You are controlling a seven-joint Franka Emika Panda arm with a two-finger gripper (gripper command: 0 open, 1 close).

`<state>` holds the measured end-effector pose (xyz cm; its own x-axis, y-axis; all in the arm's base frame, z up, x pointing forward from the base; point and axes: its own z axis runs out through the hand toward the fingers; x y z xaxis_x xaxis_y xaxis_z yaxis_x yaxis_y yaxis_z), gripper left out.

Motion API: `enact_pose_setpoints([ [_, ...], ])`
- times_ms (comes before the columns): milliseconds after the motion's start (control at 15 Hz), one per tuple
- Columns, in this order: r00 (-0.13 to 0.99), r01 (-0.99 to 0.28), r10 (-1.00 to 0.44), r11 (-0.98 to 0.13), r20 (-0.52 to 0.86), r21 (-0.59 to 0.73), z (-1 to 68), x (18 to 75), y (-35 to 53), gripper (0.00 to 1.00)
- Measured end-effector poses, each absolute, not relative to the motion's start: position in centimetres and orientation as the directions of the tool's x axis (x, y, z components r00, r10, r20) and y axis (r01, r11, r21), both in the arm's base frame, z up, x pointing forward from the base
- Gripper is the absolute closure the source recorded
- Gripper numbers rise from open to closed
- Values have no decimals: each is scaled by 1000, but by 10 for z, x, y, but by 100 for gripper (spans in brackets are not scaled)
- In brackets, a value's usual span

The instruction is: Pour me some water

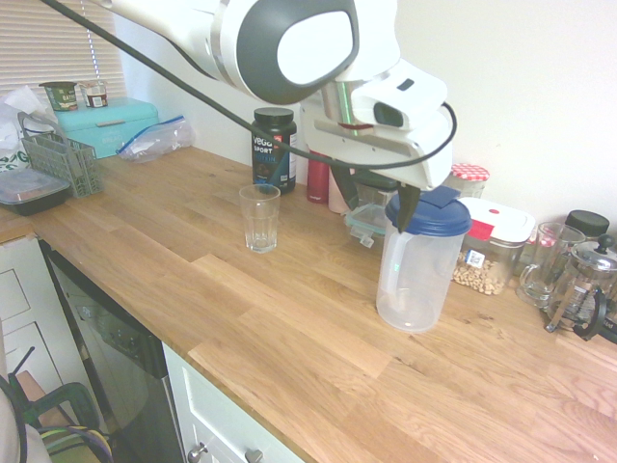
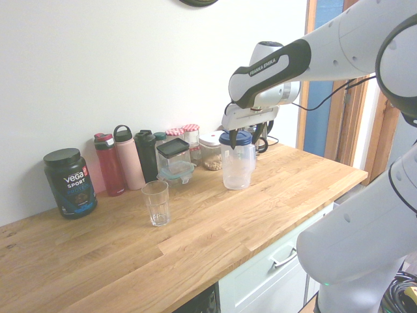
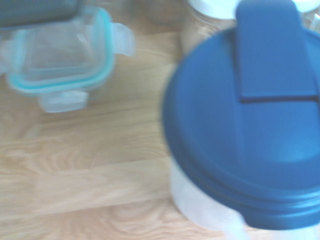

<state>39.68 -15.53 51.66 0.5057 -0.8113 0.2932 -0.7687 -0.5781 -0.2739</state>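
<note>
From the wrist we get a blurred close-up straight down onto the pitcher's blue lid [image 3: 250, 135], with its raised flap, and beside it a small clear container with a teal rim [image 3: 60, 60] on the wood. Neither exterior view gives us that top-down look. The first exterior view alone shows us the far end of the counter: a teal box [image 1: 106, 125], a grey rack [image 1: 63, 159], a plastic bag [image 1: 154, 137], and on the other side a French press [image 1: 583, 289]. The second exterior view lines up the bottles along the wall, a red one [image 2: 109, 164], a pink one [image 2: 129, 158] and a dark one [image 2: 147, 153].

We're on a wooden countertop [image 1: 289, 328] against a plain white wall, white cabinets below. The pitcher [image 1: 419, 260] stands upright, clear-bodied, near the back jars. The empty glass [image 1: 259, 218] sits well apart from it, in front of the black Vega tub [image 1: 275, 149].

The white arm reaches in high, and the gripper [image 1: 376, 201] hangs tilted downward just above the pitcher's lid, fingers spread apart, holding nothing.
</note>
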Motion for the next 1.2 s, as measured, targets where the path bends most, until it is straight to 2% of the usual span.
enact_pose_setpoints([
  [200, 506, -776, -817, -571, 276, -268, 503, 400, -169, 0],
  [267, 505, -778, -818, -569, 274, -267, 496, 404, -170, 100],
  [600, 515, -785, -818, -570, 258, -242, 460, 444, -178, 100],
  [1200, 523, -780, -812, -578, 258, -238, 460, 447, -177, 100],
])
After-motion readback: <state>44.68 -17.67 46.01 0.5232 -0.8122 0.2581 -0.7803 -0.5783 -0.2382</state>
